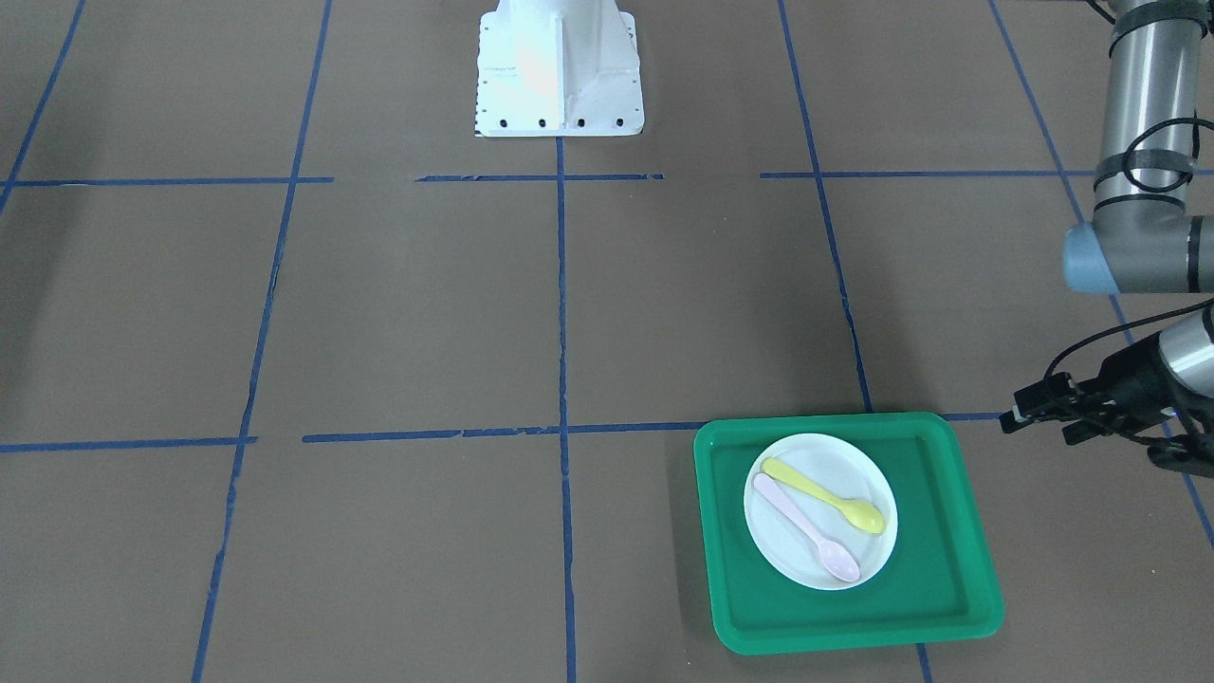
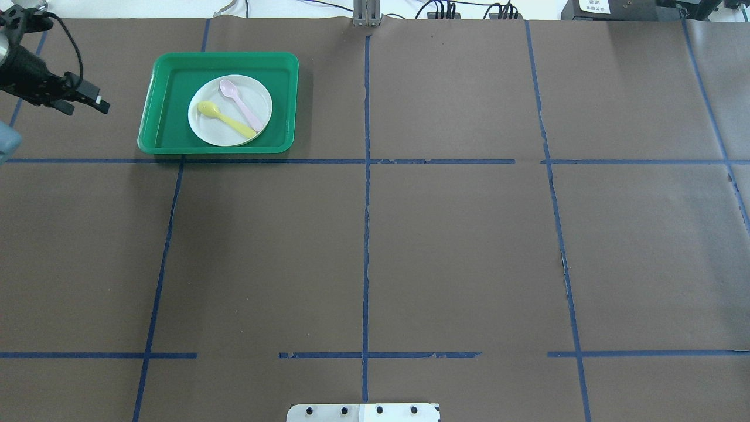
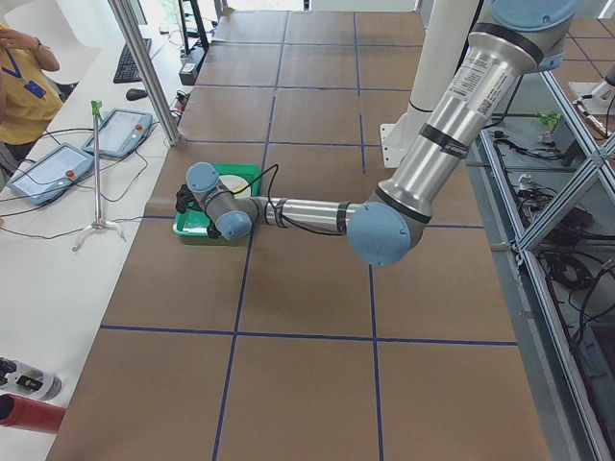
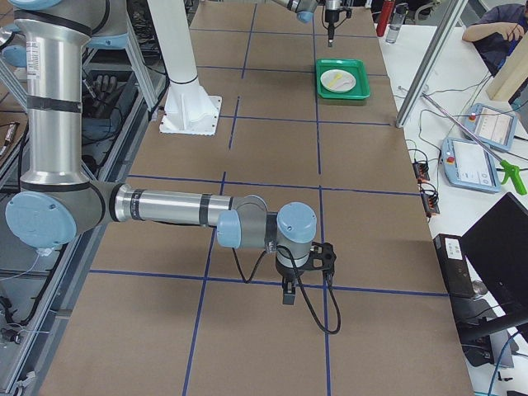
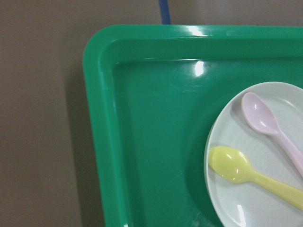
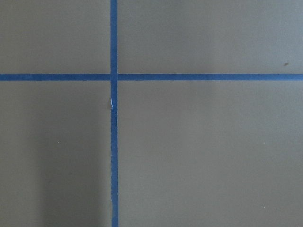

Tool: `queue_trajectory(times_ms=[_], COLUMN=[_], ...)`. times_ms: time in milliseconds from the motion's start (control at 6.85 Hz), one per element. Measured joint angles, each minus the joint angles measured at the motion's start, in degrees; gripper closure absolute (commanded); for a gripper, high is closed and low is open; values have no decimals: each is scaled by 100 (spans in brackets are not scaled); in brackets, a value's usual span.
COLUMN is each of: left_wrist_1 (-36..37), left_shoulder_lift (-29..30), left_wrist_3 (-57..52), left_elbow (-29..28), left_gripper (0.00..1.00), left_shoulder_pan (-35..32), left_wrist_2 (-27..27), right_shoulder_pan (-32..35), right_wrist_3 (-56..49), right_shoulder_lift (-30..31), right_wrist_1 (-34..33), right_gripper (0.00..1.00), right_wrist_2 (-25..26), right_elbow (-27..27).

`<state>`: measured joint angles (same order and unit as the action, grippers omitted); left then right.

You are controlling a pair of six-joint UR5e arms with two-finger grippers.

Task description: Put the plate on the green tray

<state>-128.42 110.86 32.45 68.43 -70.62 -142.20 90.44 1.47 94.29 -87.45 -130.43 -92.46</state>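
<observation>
The plate (image 1: pixel 821 510) is small, round and white, and lies flat inside the green tray (image 1: pixel 939 598), left of its middle in the front-facing view. A yellow spoon (image 1: pixel 823 495) and a pink spoon (image 1: pixel 806 527) lie on the plate. The plate (image 5: pixel 265 189) and tray (image 5: pixel 142 142) also show from above in the left wrist view. My left gripper (image 1: pixel 1174 455) hangs above the table just outside the tray's edge and holds nothing that shows; it is open. My right gripper (image 4: pixel 289 290) shows only in the exterior right view, far from the tray, and it is open.
The table is brown paper with blue tape lines (image 2: pixel 366 234). The robot's white base (image 1: pixel 558 71) stands at the table's middle edge. Operators, tablets and stands are beyond the far edge (image 3: pixel 58 168).
</observation>
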Motion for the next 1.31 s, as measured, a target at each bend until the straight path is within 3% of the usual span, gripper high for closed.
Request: queue_trajectory(times_ms=[584, 1022, 1315], left_wrist_1=[682, 1657, 1925], left_shoulder_lift=[-1813, -3053, -3492], left_wrist_3=[-2144, -2910, -3522], left_elbow=[1201, 2447, 2594], left_gripper=[0, 0, 0], left_shoulder_pan=[-764, -1135, -1534], left_wrist_2=[-55, -7, 29], right_shoulder_pan=[0, 0, 0], right_wrist_3=[3, -1, -3], right_shoulder_lift=[-2, -5, -5], right_wrist_1=[0, 0, 0], right_gripper=[0, 0, 0], right_wrist_2=[0, 0, 0], right_elbow=[-3, -3, -2])
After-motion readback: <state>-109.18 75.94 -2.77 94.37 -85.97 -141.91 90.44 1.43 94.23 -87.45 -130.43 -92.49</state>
